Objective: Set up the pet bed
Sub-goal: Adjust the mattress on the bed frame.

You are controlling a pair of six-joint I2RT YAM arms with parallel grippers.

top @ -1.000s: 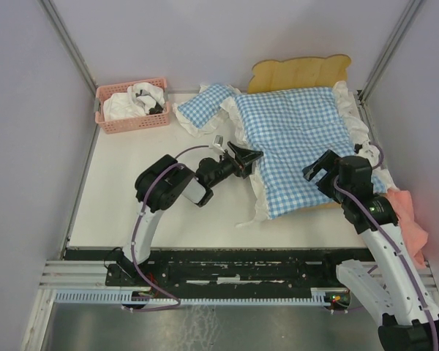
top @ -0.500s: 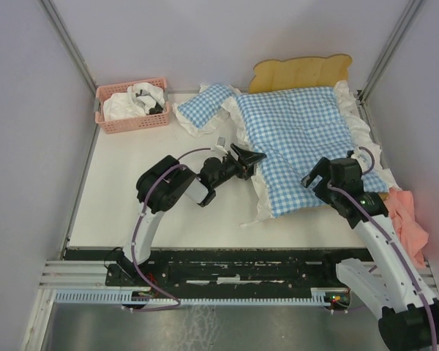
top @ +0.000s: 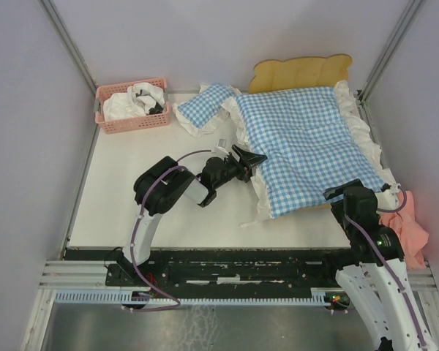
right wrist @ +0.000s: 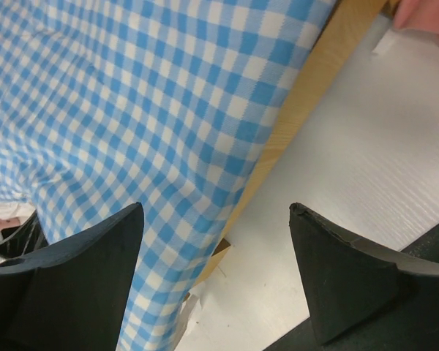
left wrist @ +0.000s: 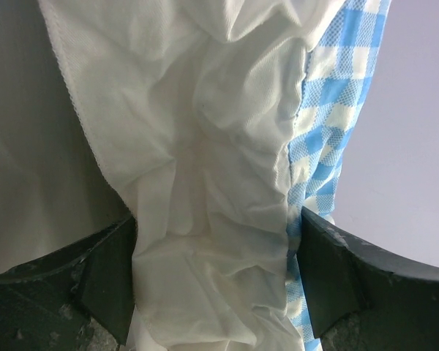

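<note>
At the far right of the table [top: 132, 197] the pet bed [top: 301, 72] sits under the gingham bedding [top: 307, 139], mostly laid but bunched at its left ruffle [left wrist: 205, 183], which the left gripper [top: 252, 157] straddles with jaws spread; right gripper [top: 342, 196] spread, empty, at the near corner; pillow [top: 201, 108] not yet on.

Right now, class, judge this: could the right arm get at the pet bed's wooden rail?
Probably yes. The open right gripper hangs close over the pet bed's wooden rail with nothing standing between them. Only the gingham bedding drapes over part of it.
</note>
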